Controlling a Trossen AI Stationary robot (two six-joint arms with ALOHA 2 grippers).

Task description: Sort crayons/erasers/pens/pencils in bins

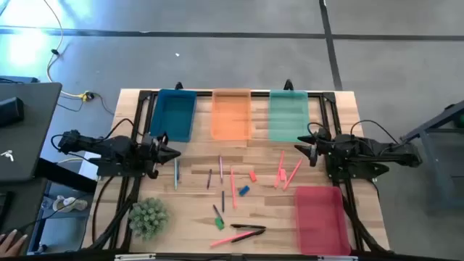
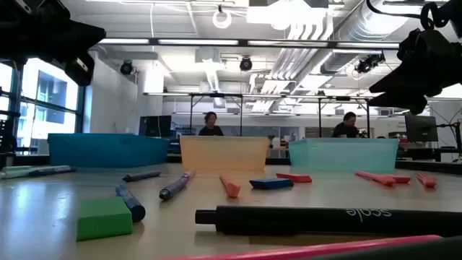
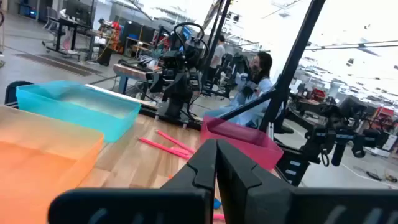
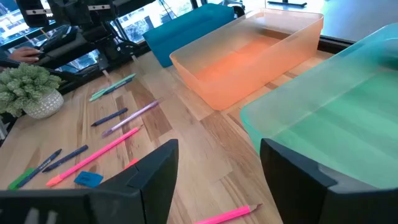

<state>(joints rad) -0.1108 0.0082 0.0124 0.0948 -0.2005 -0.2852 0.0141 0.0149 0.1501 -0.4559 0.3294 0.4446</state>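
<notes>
While both arms hover above the table with nothing held, no item has gone into a bin yet, so the step in hand looks like a first reach and pick.

Landmark: the orange bin (image 1: 231, 113). Nearest the front edge, well short of the orange bin, lie a black pen (image 1: 248, 228) and a pink stick (image 1: 233, 237), with the green eraser (image 1: 219, 223) just beside them and a small potted plant (image 1: 148, 216) off toward the left arm's side. Closer to the orange bin sit the blue eraser (image 1: 243, 191) and the red-orange eraser (image 1: 253, 175), near each other amid thin pens and pink sticks. The red-pink bin (image 1: 321, 220) stands on the right arm's side, farther from the orange bin than the erasers. The blue bin (image 1: 174, 114) and green bin (image 1: 289, 114) flank the orange bin along the far edge; all look empty.

The left gripper (image 1: 172, 153) is fully closed, fingers pressed together, in front of the blue bin. The right gripper (image 1: 301, 148) stands partly open and empty, in front of the green bin.

To do it well, the right arm seems best placed: descend over the red-orange eraser, straddle its short sides, and avoid nudging the nearby pink sticks (image 1: 286, 174). Risk: the chunky block could twist if pinched off-centre.
</notes>
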